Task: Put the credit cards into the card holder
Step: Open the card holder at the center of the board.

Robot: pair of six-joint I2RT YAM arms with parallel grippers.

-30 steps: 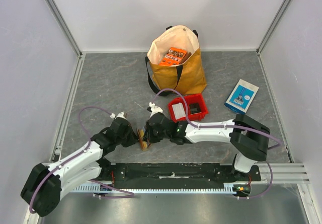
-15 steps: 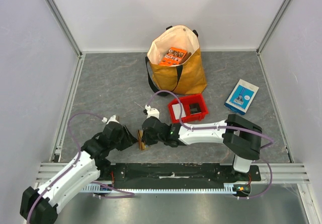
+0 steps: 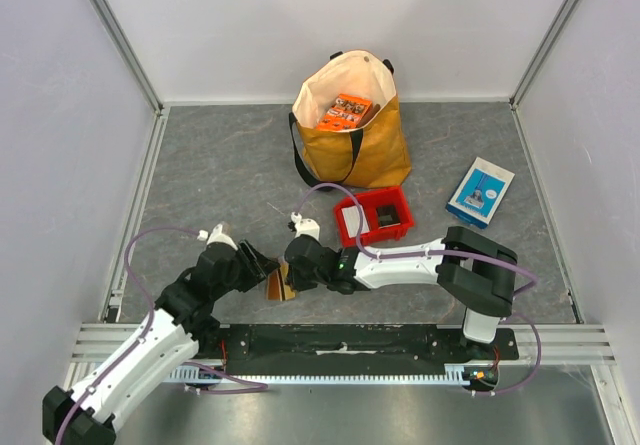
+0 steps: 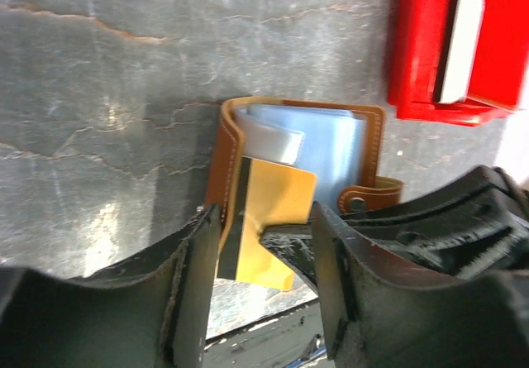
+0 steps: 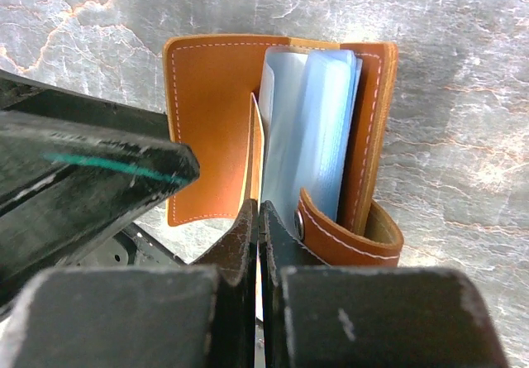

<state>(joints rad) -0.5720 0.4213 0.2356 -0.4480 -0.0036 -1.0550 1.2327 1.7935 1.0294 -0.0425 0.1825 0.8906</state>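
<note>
The brown leather card holder (image 3: 277, 287) (image 4: 228, 149) (image 5: 208, 128) lies open on the grey table near the front edge, its pale blue inner pockets (image 5: 310, 128) and snap tab (image 5: 351, 240) showing. My right gripper (image 3: 289, 279) (image 5: 258, 212) is shut on a yellow credit card (image 4: 277, 211) (image 5: 255, 140) with a dark stripe. The card's far end reaches between the leather flap and the blue pockets. My left gripper (image 3: 262, 265) (image 4: 264, 229) is open just left of the holder, its fingers either side of the card's near end without touching it.
A red bin (image 3: 375, 217) (image 4: 496, 54) holding a white card (image 4: 459, 45) stands just behind the right arm. A tan tote bag (image 3: 352, 140) with an orange packet (image 3: 346, 111) stands at the back. A blue-and-white box (image 3: 480, 192) lies to the right.
My left gripper has opened and risen. The holder, which stood on edge between both grippers, now lies open and flatter. The right gripper stays shut.
</note>
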